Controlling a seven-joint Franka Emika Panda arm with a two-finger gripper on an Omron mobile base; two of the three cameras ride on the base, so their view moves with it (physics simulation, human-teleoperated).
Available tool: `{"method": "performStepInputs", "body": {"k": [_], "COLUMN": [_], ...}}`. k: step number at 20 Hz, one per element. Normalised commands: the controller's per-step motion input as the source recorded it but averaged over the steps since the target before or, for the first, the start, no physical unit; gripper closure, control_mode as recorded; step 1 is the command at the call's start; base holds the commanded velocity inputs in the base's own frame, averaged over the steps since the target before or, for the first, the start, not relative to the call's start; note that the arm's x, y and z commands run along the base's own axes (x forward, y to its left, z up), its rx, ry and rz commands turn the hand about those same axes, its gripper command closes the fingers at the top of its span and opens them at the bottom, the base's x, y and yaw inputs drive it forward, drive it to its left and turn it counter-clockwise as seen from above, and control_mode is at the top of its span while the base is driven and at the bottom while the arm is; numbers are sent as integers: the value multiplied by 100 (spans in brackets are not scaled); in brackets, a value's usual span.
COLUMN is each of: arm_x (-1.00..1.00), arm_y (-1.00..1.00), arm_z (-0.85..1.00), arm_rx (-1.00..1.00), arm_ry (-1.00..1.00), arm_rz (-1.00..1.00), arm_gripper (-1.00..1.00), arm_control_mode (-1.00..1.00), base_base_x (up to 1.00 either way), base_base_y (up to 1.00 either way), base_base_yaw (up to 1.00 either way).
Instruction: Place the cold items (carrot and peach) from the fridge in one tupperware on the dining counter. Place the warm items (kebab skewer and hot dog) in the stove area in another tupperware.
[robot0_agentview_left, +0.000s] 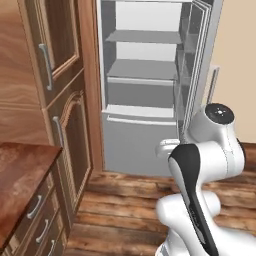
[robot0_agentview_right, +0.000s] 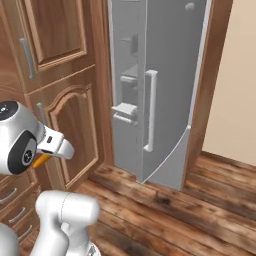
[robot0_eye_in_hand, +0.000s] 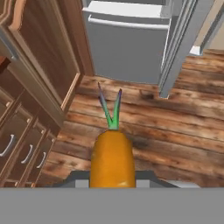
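Note:
An orange carrot (robot0_eye_in_hand: 112, 159) with a green forked top sits between my gripper's (robot0_eye_in_hand: 112, 180) fingers, pointing away from the camera over the wooden floor. In the right base view a bit of the carrot (robot0_agentview_right: 41, 160) shows under the white hand (robot0_agentview_right: 56, 144), in front of the lower cabinet. The gripper is shut on the carrot. The fridge (robot0_agentview_left: 142, 75) stands open ahead, its grey shelves bare as far as I can see. The peach, kebab skewer, hot dog and tupperware are out of view.
The fridge door (robot0_agentview_right: 160, 75) is swung open to the right, its edge near the arm (robot0_agentview_left: 192, 65). Tall wooden cabinets (robot0_agentview_left: 55, 60) stand left of the fridge. A brown counter (robot0_agentview_left: 20, 170) with drawers is at the lower left. Wooden floor (robot0_eye_in_hand: 175, 127) lies ahead.

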Motion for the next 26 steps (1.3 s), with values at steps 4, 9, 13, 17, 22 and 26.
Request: {"method": "performStepInputs", "body": {"k": [4,9,13,17,22,26], "arm_x": [0,0,0,0,0,0], "arm_y": [0,0,0,0,0,0], "arm_z": [0,0,0,0,0,0], "arm_rx": [0,0,0,0,0,0], "arm_ry": [0,0,0,0,0,0], "arm_rz": [0,0,0,0,0,0], "arm_gripper": [100,100,100,100,100,100], "arm_control_mode": [100,100,100,100,100,100], "base_base_x": [-99,-99,-82,-67,-73,-87], "base_base_y": [-56,-54,-61,-62,-58,-56], "base_base_yaw": [25,25,24,26,28,32]}}
